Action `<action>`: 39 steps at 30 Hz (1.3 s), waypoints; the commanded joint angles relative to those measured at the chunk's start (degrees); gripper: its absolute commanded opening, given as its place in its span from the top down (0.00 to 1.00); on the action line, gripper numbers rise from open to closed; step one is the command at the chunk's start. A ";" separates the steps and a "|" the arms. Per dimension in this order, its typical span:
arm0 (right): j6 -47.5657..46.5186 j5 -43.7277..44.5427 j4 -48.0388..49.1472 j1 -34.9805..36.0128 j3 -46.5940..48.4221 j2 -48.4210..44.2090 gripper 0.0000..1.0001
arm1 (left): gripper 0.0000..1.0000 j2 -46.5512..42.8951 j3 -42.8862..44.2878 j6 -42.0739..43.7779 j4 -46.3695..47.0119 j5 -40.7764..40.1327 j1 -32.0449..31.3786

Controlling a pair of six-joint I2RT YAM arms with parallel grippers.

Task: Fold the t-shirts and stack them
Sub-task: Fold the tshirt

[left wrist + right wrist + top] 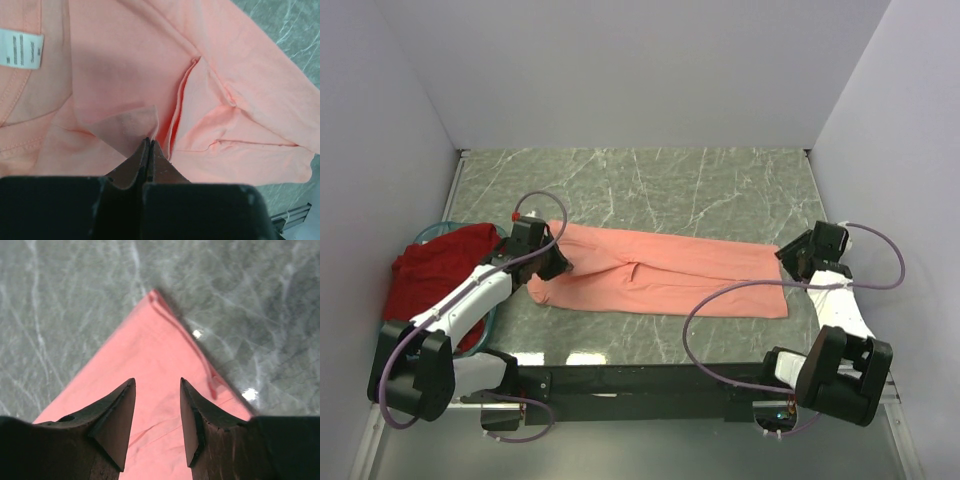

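Note:
The salmon-pink t-shirt [665, 272] lies in a long folded strip across the marble table. My left gripper [556, 263] sits at the strip's left end. In the left wrist view its jaws [148, 141] are shut, pinching a raised flap of the pink shirt [127, 125] near the collar label [20, 47]. My right gripper [790, 258] is at the strip's right end. In the right wrist view it [157, 385] is open and empty, above a corner of the pink shirt [150, 340]. The dark red t-shirt [435, 272] lies crumpled at the left.
The dark red shirt rests in and over a teal round basket [432, 231] at the table's left edge. White walls close in the back and both sides. Bare marble table [650, 190] lies behind the pink shirt.

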 commanded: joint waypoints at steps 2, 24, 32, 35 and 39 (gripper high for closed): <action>0.79 0.13 -0.16 3.78 0.22 -4.42 0.52 | 0.99 -2.00 -3.94 -3.04 4.01 2.87 0.10; 7.21 11.56 0.37 37.89 5.58 3.13 0.54 | 0.58 -2.97 0.08 -3.92 4.29 0.24 -0.17; 6.95 11.83 0.02 41.32 7.16 3.57 0.55 | 0.71 4.76 2.91 -5.94 2.00 -6.71 -1.04; 6.60 11.30 0.11 41.85 6.81 2.61 0.55 | 0.72 4.51 -1.29 -7.26 5.41 -5.58 -1.40; 5.98 11.04 -0.42 42.82 6.11 1.03 0.56 | 0.76 3.37 -5.09 -8.49 7.53 -5.04 -2.28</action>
